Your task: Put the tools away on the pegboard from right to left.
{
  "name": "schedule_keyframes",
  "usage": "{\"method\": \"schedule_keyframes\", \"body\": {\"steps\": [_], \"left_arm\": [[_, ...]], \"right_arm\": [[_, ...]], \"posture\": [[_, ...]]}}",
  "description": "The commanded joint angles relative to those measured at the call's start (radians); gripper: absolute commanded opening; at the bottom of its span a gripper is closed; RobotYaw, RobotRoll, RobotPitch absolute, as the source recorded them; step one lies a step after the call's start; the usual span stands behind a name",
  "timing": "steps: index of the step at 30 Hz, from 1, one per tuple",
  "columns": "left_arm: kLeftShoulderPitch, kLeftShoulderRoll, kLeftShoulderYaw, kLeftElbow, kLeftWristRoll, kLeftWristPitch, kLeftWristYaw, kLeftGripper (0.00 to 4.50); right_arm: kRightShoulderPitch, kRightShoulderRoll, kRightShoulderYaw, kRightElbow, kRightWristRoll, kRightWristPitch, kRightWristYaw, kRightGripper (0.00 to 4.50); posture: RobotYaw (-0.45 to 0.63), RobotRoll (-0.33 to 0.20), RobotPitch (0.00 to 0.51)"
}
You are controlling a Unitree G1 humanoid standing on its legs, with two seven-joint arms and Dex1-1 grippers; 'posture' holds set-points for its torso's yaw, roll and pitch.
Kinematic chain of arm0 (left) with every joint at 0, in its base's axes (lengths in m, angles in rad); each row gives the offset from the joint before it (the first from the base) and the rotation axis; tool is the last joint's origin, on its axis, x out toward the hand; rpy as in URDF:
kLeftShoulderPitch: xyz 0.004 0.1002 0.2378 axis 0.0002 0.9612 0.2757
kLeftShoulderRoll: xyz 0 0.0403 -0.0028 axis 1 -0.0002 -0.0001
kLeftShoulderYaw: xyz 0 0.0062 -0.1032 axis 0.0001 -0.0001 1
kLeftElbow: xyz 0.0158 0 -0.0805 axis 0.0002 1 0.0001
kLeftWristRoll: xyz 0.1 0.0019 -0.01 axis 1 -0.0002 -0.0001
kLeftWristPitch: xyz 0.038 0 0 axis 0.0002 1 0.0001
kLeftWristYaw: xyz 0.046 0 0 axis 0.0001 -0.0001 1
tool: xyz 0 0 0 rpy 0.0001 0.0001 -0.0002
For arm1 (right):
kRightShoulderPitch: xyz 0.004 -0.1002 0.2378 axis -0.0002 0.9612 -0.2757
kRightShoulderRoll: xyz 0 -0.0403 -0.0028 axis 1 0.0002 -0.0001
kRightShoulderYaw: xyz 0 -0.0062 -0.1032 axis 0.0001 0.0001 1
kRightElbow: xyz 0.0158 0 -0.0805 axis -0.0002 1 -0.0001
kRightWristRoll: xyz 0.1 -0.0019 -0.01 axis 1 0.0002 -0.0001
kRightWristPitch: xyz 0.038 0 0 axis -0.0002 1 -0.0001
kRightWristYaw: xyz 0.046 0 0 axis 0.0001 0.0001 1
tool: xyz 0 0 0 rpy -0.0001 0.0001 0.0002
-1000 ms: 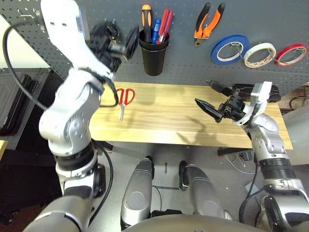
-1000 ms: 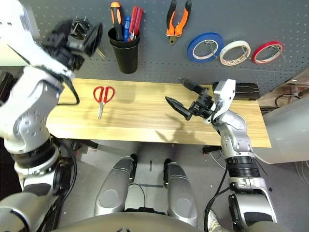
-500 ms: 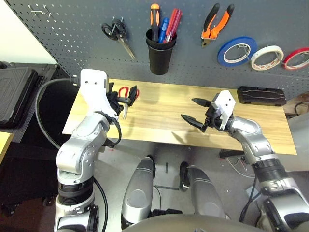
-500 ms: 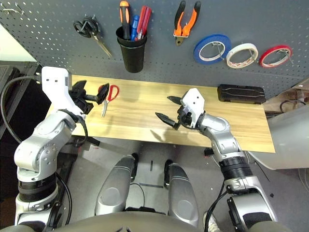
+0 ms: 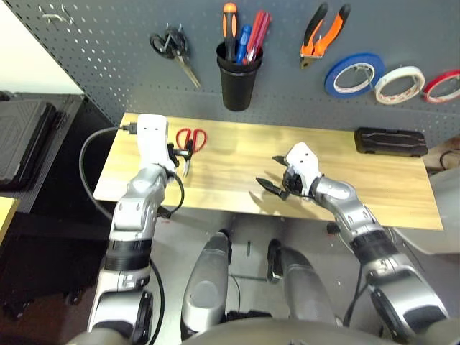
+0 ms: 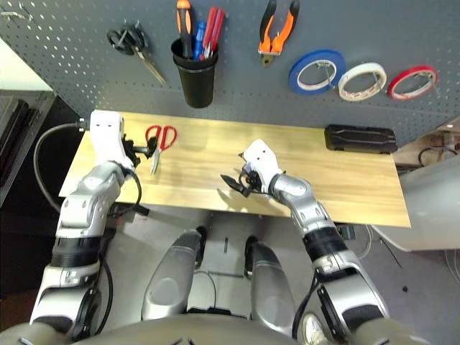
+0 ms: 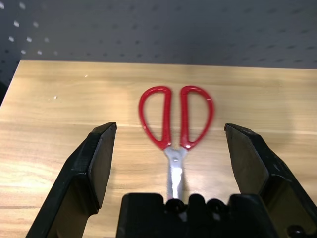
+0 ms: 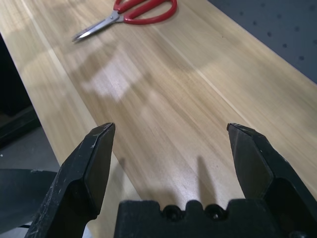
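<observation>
1. Toward the left end of the desk (image 5: pixel 230 183), close to its back edge, the red-handled scissors (image 5: pixel 188 144) lie flat, handles toward the pegboard (image 5: pixel 108 43) and blades pointing at the front edge
2. The left gripper (image 7: pixel 171 148) hangs well above the desk just in front of the scissors, its jaws spread wide and holding nothing; in the left wrist view the red loops lie between the two black fingers (image 7: pixel 96 163), with bare wood on either side of them
3. The right gripper (image 5: pixel 276 176) hangs over the middle of the desk near the front edge, jaws spread wide and empty, pointed toward the left end; open wood lies between it and the scissors
4. A flat black case (image 5: pixel 390 141) rests at the back right corner, well apart from both grippers
5. On the pegboard, right to left, hang a red tape ring (image 5: pixel 441 85), the whitish tape ring (image 5: pixel 397 84), a blue tape ring (image 5: pixel 353 74), the pliers (image 5: pixel 319 32), the black cup (image 5: pixel 237 79) with the screwdrivers (image 5: pixel 229 29), and black-handled scissors (image 5: pixel 171 52)
</observation>
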Motion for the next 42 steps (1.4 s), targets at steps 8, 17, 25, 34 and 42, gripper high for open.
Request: {"method": "schedule_keyframes", "body": {"steps": [8,17,25,34,42], "left_arm": [[-0.218,0.007,0.038,0.583,0.066,-0.287,0.052,4.47],[-0.374,0.038,0.057,1.015,0.093,-0.484,0.094,4.47],[-0.421,0.057,0.063,1.144,0.102,-0.533,0.123,4.47],[-0.430,0.064,0.078,1.179,0.103,-0.533,0.162,4.47],[-0.415,0.054,0.074,1.199,0.116,-0.490,0.155,4.09]], "right_arm": [[0.010,0.043,0.035,-0.009,-0.036,0.040,-0.039,4.50],[0.048,0.042,0.048,-0.108,-0.033,0.096,-0.051,4.50],[0.071,0.023,0.041,-0.190,-0.031,0.148,-0.062,4.50],[0.089,0.003,0.039,-0.244,-0.028,0.176,-0.071,4.50],[0.093,-0.004,0.037,-0.281,-0.026,0.201,-0.079,4.50]], "posture": [[0.25,0.000,0.336],[0.20,0.000,0.339],[0.16,0.000,0.326],[0.13,0.000,0.316],[0.12,0.000,0.313]]}}
